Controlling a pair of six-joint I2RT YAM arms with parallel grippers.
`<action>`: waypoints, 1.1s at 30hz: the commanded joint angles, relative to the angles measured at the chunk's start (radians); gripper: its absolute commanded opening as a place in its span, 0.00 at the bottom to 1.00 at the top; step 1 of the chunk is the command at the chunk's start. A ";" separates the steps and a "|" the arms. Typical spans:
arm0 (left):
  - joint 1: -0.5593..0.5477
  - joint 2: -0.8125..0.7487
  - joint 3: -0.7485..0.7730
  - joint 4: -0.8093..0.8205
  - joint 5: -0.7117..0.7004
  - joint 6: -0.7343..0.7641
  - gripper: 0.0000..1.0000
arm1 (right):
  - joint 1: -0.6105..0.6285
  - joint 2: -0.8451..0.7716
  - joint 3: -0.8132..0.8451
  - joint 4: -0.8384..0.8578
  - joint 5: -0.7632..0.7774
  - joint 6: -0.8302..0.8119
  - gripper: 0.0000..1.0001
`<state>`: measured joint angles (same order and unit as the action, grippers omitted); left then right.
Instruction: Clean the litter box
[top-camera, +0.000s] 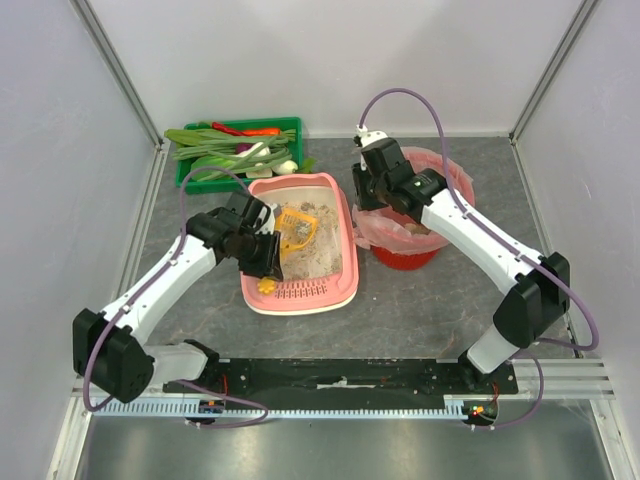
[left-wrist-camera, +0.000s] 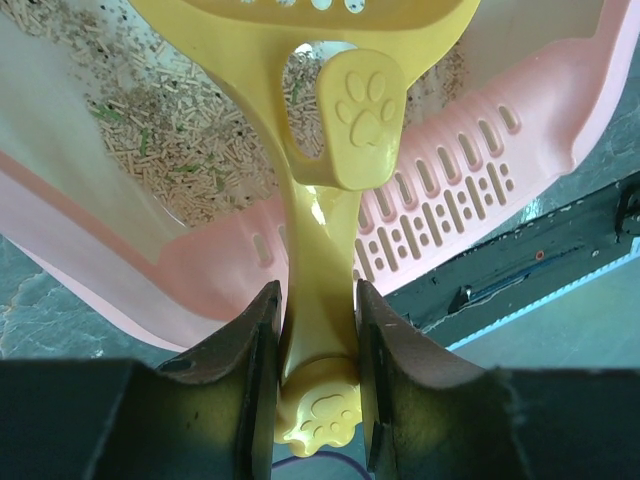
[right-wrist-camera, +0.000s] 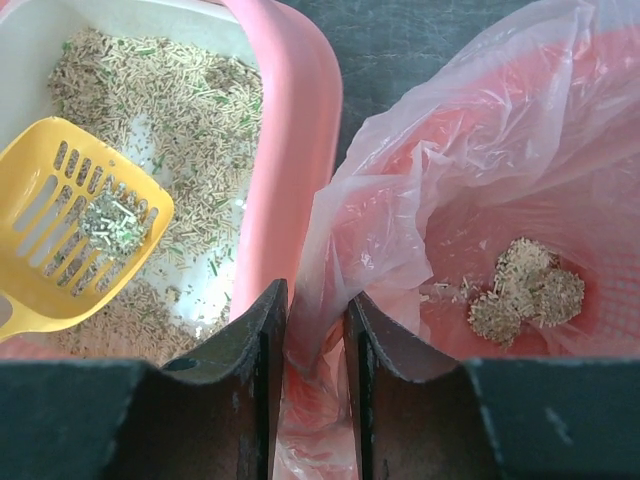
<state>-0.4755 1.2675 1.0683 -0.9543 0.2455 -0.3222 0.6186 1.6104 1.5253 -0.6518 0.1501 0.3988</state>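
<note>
Clamps left gripper (left-wrist-camera: 315, 305) on yellow scoop (right-wrist-camera: 70, 225) handle, blade over litter box (top-camera: 345, 255) at table centre, likely keeping sifted clump (right-wrist-camera: 112, 222) aboard. Pinches pink bag (right-wrist-camera: 480, 130) rim in right gripper (right-wrist-camera: 315, 310) at red bin (top-camera: 405, 260), apparently steadying mouth for dumping.

Bright, even overhead light floods the top view, just soft shadows under the arms (top-camera: 160, 290) on the grey tabletop (top-camera: 450, 310). Up close on the wrist views the dark fingers (left-wrist-camera: 250, 380) loom blurred and underlit, the yellow scoop handle (left-wrist-camera: 320, 270) flashes a glossy highlight, the pink bag (right-wrist-camera: 500, 130) shimmers, and the litter box (right-wrist-camera: 300, 150) beyond stays sharp.
</note>
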 joint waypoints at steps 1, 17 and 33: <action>-0.041 -0.065 -0.017 0.012 -0.001 -0.009 0.02 | 0.032 0.005 0.061 0.004 -0.021 -0.029 0.35; -0.040 -0.054 0.111 -0.040 -0.061 0.018 0.02 | 0.047 -0.202 0.003 0.107 0.250 -0.121 0.89; -0.103 0.220 0.699 -0.270 -0.203 0.015 0.02 | -0.069 -0.406 -0.235 0.311 0.414 -0.018 0.95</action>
<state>-0.5514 1.4151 1.6436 -1.1553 0.0662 -0.3161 0.5907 1.2816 1.3540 -0.4236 0.5282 0.3286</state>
